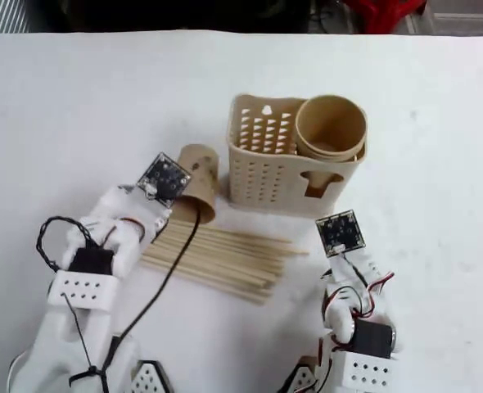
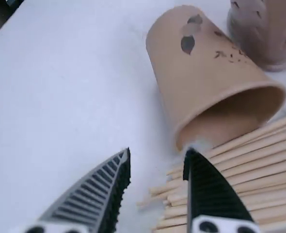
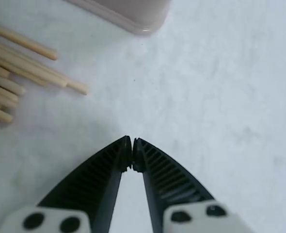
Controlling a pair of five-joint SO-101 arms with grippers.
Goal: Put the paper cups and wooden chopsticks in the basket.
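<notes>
Wooden chopsticks (image 1: 225, 262) are heaped against a tipped paper cup (image 1: 199, 176) beside the basket (image 1: 266, 176), with the left end effector (image 2: 157, 153) held open and the right end effector (image 3: 132, 141) closed.

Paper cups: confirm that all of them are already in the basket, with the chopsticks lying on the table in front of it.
Not all. The high view shows a fallen cup lying on its side on the table beside the basket. An upright cup does sit in the basket, and the chopsticks lie on the table in front of it.
</notes>
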